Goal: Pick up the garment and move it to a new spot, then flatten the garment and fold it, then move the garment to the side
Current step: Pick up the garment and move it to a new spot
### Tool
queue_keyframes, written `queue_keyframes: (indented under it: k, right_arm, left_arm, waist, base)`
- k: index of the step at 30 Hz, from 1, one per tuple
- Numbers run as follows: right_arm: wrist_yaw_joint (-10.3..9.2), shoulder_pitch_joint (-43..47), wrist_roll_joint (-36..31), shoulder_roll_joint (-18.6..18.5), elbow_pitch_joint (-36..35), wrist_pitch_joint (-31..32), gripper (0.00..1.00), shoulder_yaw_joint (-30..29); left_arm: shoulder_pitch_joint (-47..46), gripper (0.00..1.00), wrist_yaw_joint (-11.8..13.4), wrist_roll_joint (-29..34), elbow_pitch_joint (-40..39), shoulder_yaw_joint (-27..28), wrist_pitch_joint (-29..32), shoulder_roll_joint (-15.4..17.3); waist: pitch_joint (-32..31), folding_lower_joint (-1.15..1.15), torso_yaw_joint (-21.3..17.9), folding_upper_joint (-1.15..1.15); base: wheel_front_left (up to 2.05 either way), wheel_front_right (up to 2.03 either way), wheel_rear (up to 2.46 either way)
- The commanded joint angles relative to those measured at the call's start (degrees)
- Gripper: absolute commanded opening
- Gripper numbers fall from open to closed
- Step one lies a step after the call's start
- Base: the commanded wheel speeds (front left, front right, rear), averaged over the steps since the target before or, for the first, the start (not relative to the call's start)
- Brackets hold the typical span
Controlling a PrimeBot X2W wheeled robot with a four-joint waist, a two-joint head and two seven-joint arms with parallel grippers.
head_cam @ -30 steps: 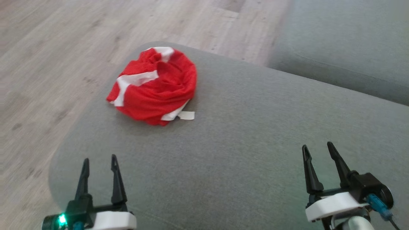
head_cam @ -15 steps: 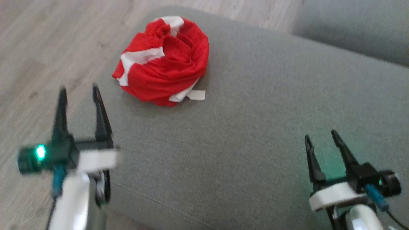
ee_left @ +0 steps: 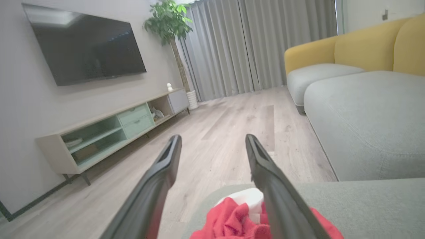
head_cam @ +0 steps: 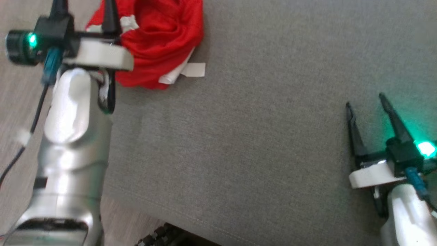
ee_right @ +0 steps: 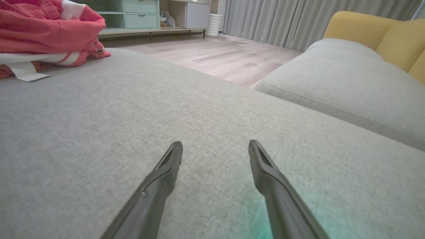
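Observation:
The garment (head_cam: 160, 37) is a crumpled red heap with white bands, lying near the left corner of a grey cushion (head_cam: 256, 136). My left gripper (head_cam: 83, 8) is open and hovers at the heap's near left edge, with its fingertips cut off by the frame top. In the left wrist view the garment (ee_left: 232, 219) lies low beneath the open left gripper (ee_left: 213, 137), partly behind one finger. My right gripper (head_cam: 364, 100) rests open over bare cushion far to the right. The right wrist view shows the right gripper (ee_right: 215, 143) empty and the garment (ee_right: 43, 33) at upper left.
Wooden floor (head_cam: 13, 102) drops off past the cushion's left edge. A second grey seat (ee_right: 332, 76) with a yellow backrest (ee_right: 365, 26) lies beyond a gap. A low TV cabinet (ee_left: 109, 132) stands along the far wall.
The head camera has tilted down, shifting the whole picture. My left arm has reached forward to the garment's left edge. The right gripper has moved lower, and both stay open.

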Motion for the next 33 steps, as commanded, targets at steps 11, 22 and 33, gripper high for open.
queue_keyframes:
  k: [11, 22, 33]
  right_arm:
    - [-0.04, -2.23, -1.20, -1.49, -2.27, -0.28, 1.00, 1.10]
    - [-0.04, -2.10, -0.61, -0.32, -1.52, -0.28, 1.00, 1.29]
    - [-0.04, -2.20, 5.09, 1.46, 0.38, -0.28, 1.00, 4.51]
  left_arm:
    - [-8.16, 1.00, 3.66, 0.62, 18.67, -1.71, 3.01, 0.95]
    - [-10.31, 0.00, 6.90, 3.02, 24.28, -4.00, -0.03, 3.58]
    - [-11.31, 0.00, 2.95, 4.75, 7.37, -7.14, -0.22, 8.81]
  waist:
    - [7.80, 0.00, -3.89, 0.00]
    - [4.76, 0.00, -5.58, 0.00]
    - [-7.70, 0.00, -14.36, 0.00]
  base:
    - [0.00, 0.00, 0.00]
    - [0.00, 0.00, 0.00]
    - [0.00, 0.00, 0.00]
